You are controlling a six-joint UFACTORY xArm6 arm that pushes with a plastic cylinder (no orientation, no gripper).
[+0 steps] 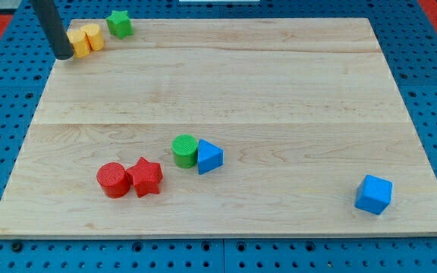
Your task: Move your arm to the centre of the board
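Camera view shows a light wooden board lying on a blue table full of little holes. The dark rod comes in from the view's top left, and its upper part is cut off by the edge of the picture, so the arm above it cannot be seen. The rod points straight down. My tip sits right at the board's top left corner, just beside the yellow block. I cannot tell if it is touching that block or only very near it. There is nothing on the rod that opens or closes; it is just a plain stick, and it holds nothing.

The yellow block's shape is hard to make out; it looks like two round bumps joined together. Near it, toward the view's right, is a green star-like block, right at the board's top edge.

The middle of the board is well apart from my tip. Just below the middle, a green round block touches a blue triangle block. Lower and to the view's left, a red round block touches a red star block. A blue cube sits alone near the bottom right corner.
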